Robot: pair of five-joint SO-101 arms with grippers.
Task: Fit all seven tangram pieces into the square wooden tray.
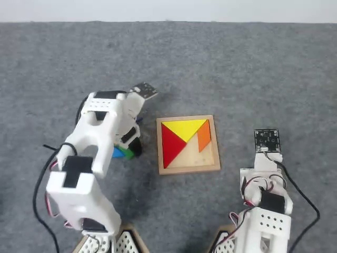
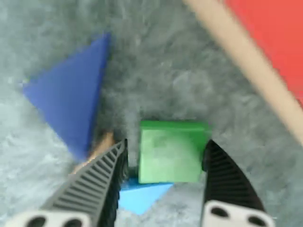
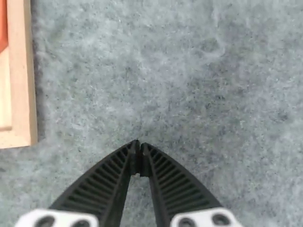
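Note:
The square wooden tray (image 1: 188, 167) lies mid-table and holds a red triangle (image 1: 171, 145), a yellow triangle (image 1: 185, 128) and an orange piece (image 1: 204, 135). Left of the tray, my left gripper (image 2: 166, 142) stands open with a finger on each side of a green square (image 2: 170, 151); a narrow gap shows at one side. The square rests against a light blue piece (image 2: 139, 196), and a dark blue triangle (image 2: 71, 94) lies beside it. In the high view, green (image 1: 126, 153) and light blue (image 1: 117, 152) peek out from under the left arm. My right gripper (image 3: 138, 143) is shut over bare carpet, right of the tray.
The tray's rim (image 2: 246, 52) and the red triangle (image 2: 270, 23) lie close to the green square. A corner of the tray (image 3: 21, 71) sits beside the right gripper. Grey carpet covers the table. The right arm (image 1: 263, 184) stands at the front right.

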